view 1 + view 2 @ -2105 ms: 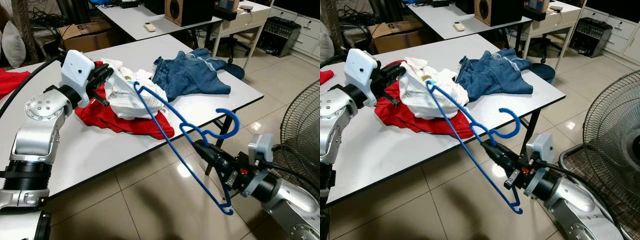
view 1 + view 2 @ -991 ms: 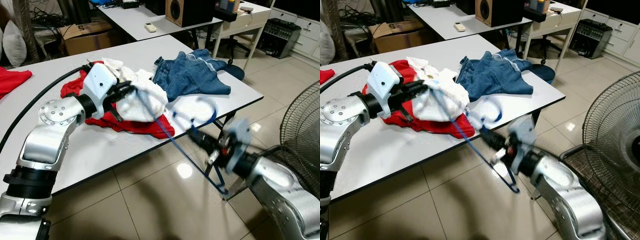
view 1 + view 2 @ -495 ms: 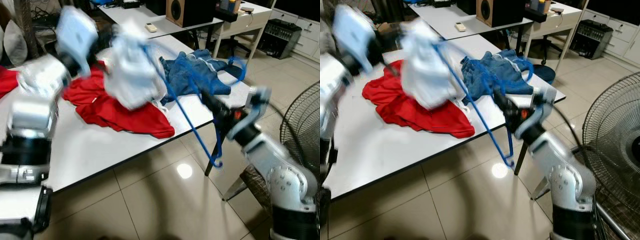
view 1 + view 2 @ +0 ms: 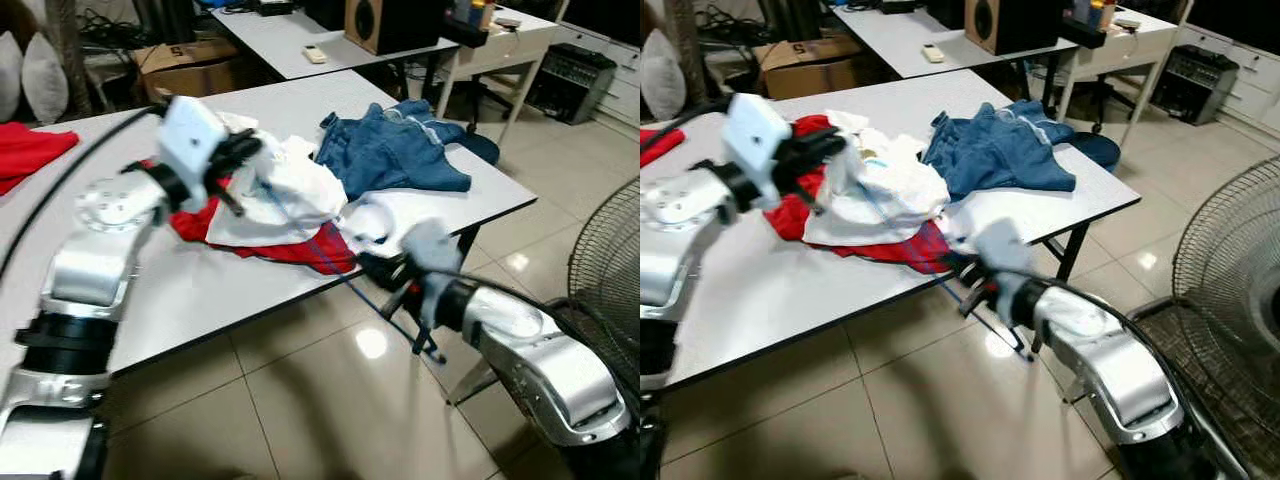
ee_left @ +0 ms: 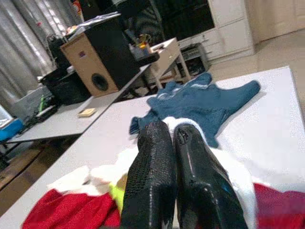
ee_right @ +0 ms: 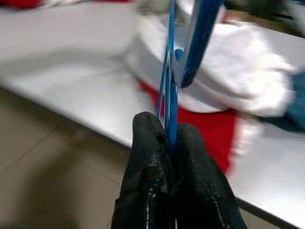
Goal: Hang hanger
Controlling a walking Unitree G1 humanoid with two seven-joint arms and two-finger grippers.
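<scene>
Right gripper (image 6: 169, 131) pressed together on blue hanger (image 6: 170, 71), thin wires pinched between the two black fingers, thick hook end standing up just beyond the tips. From the head views: right gripper (image 4: 385, 272) low at the near edge of the white table (image 4: 240, 290), blurred; hanger (image 4: 345, 282) slanting from in front of the white garment (image 4: 290, 190) down past the table edge toward the tiled floor (image 4: 300, 400), one corner hanging below the tabletop. Left gripper (image 5: 174, 157) fingers side by side and closed, tips against the white garment; whether cloth is actually caught between them cannot be told. Same gripper (image 4: 243, 150) raised over the table at the top of the white garment. White garment lying on a red shirt (image 4: 310, 250), which reaches the table edge. Blue jeans (image 4: 395, 150) crumpled just beyond, toward the far right corner of the table. Second table (image 4: 300, 40) behind, with a speaker (image 4: 385, 22) on it. Cardboard box (image 4: 190, 65) on the floor at the back. Fan grille (image 4: 610, 270) at the right.
</scene>
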